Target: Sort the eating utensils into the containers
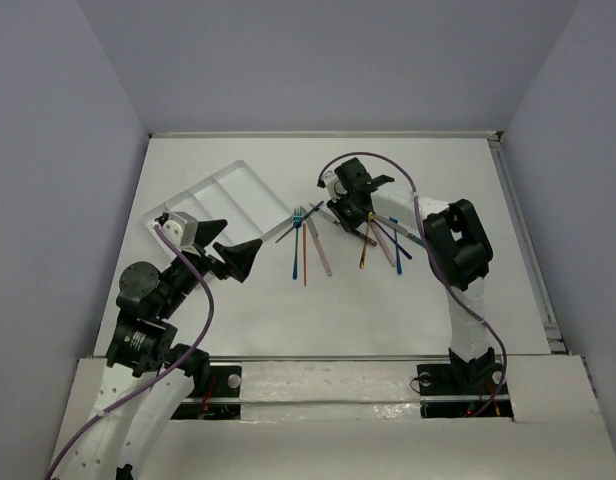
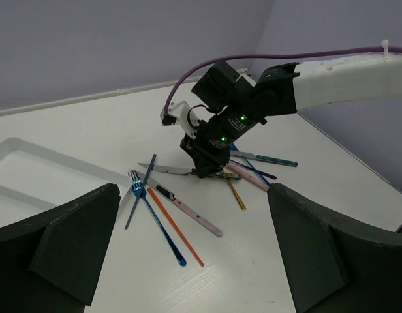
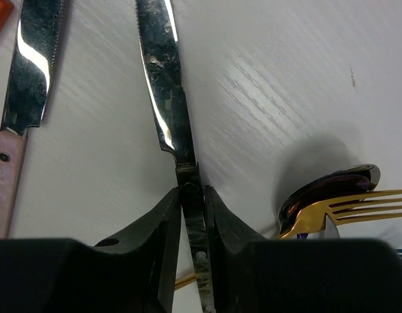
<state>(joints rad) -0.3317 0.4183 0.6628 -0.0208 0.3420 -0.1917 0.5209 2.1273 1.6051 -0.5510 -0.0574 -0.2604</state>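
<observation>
My right gripper [image 1: 345,213] [image 3: 193,195] is down on the table, its jaws shut on the dark handle of a silver knife [image 3: 163,85] [image 2: 165,168] that lies flat. A gold fork [image 3: 357,202] and a purple spoon [image 3: 331,189] lie just to its right. A blue fork [image 2: 152,212], an orange utensil [image 2: 175,227] and a pink-handled knife [image 2: 191,214] lie in a loose fan left of it. The white tray [image 1: 223,195] sits at the back left. My left gripper [image 1: 250,255] [image 2: 194,261] hovers open near the tray, holding nothing.
More utensils, among them a gold one [image 2: 235,194] and several blue and purple ones [image 1: 398,238], lie crossed under and right of the right arm. Grey walls close in the table on three sides, with a raised rail [image 1: 523,240] along its right edge.
</observation>
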